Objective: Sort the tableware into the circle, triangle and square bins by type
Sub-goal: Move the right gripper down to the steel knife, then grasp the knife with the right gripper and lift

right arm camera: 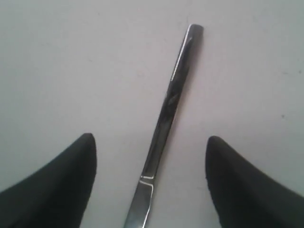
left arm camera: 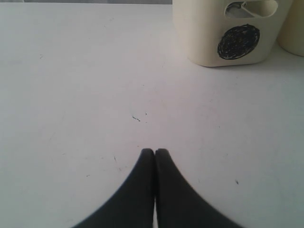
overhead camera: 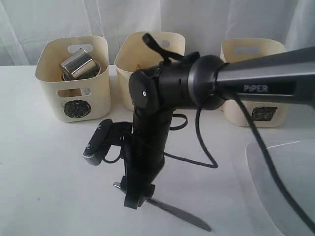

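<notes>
Right arm (overhead camera: 261, 78) over half-hidden knife (overhead camera: 183, 217)

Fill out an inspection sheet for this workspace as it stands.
Surface: white table, a few small dark specks.
Job's things: circle bin holds steel mugs; middle bin, mark hidden by the arm; square bin, contents not visible; knife lies flat on the table; large plate at the exterior view's lower right.
Clutter: nothing seen.
Grippers: right gripper open, fingers either side of the knife handle; left gripper shut, empty, over bare table.
Cables: black cable hangs from the right arm, crossing in front of the plate.
Surroundings: white curtain behind the bins.
</notes>
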`<state>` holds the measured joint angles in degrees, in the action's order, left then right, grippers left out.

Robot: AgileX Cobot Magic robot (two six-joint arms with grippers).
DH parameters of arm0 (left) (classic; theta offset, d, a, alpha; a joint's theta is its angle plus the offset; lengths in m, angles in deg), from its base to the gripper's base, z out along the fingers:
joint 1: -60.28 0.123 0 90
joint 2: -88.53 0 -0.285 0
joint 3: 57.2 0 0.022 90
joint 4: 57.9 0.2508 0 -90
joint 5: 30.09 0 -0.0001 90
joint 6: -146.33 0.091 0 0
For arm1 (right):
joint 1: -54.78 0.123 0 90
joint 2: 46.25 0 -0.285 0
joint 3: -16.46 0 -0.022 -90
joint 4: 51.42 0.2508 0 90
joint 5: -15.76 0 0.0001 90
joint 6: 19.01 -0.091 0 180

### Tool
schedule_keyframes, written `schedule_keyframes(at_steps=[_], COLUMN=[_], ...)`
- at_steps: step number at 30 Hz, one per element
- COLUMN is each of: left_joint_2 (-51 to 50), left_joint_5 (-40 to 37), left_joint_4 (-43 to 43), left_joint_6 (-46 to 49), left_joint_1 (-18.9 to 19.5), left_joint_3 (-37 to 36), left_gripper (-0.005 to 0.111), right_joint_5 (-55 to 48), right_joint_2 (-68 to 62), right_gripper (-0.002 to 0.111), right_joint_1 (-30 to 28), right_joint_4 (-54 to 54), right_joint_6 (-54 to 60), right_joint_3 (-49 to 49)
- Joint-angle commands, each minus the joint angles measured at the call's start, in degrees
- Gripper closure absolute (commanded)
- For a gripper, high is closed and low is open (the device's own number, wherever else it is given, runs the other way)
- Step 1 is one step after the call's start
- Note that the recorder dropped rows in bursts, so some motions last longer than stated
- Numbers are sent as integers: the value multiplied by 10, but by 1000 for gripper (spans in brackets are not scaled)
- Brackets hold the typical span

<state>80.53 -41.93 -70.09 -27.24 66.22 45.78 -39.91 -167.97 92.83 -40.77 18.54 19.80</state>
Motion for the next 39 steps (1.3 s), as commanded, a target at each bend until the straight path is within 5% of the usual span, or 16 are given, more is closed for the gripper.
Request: schedule_keyframes(at_steps=[1,22,28,39], left_joint_2=[2,2,2,2], left_joint_5=[1,1,1,1], left_joint_4=[-1,-1,-1,-1], left_joint_6=[-1,-1,-1,-1], left_joint_1=[-4,-4,-4,-4], left_joint_3=[-2,-2,-2,-2], left_gripper=[107,107,107,107], right_joint_5=[16,67,46,185], right_joint_2=[-29,-99,-118,43], right_gripper=[46,79,108,108], right_joint_1=[2,2,2,2], right_joint_4=[-3,-14,-263,-305], right_joint_6=[-5,-25,-247,-259], right_joint_3=[-1,-1,0,0])
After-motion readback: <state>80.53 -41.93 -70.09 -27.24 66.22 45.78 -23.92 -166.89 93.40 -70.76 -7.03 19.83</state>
